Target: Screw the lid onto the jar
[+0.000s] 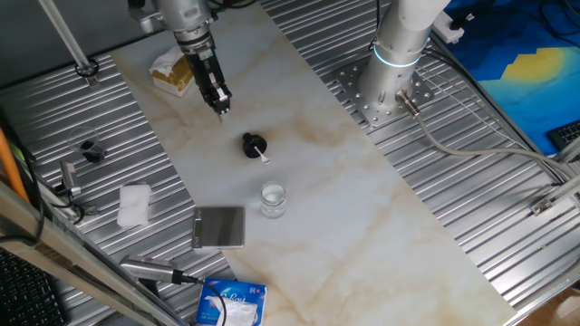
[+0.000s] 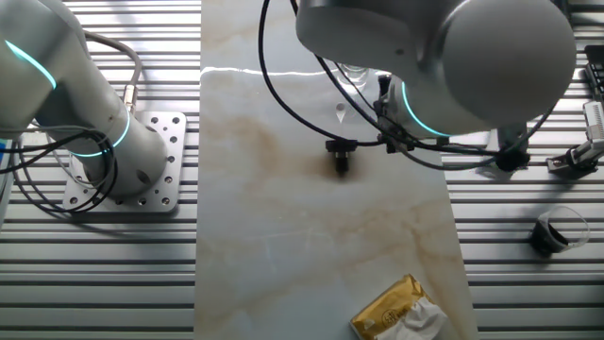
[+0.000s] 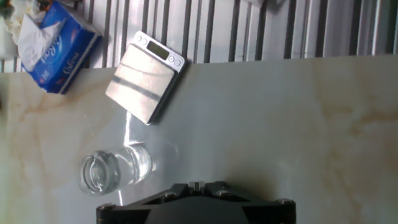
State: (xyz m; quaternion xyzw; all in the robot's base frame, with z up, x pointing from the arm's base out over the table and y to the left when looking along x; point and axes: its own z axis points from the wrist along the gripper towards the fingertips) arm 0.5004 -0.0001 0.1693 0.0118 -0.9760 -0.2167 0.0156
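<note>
The lid (image 1: pixel 253 144), a small round black cap with a short white bit, lies on the marble board near its middle. The jar (image 1: pixel 273 199), a short clear glass cylinder, stands open-mouthed a little nearer the front, apart from the lid. My gripper (image 1: pixel 220 109) hangs above the board behind and to the left of the lid, its fingers together with nothing between them. In the hand view the jar (image 3: pixel 115 171) shows at lower left, left of the gripper (image 3: pixel 197 185); the lid does not show there. In the other fixed view the gripper (image 2: pixel 340 161) points down under the arm.
A grey square scale (image 1: pixel 219 226) lies left of the jar, with a blue tissue pack (image 1: pixel 231 303) in front of it. A white cloth (image 1: pixel 134 205) and a clear cup with something dark in it lie on the ribbed metal at left. A yellow packet (image 1: pixel 172 72) sits behind the gripper. The arm's base (image 1: pixel 390 86) stands at right.
</note>
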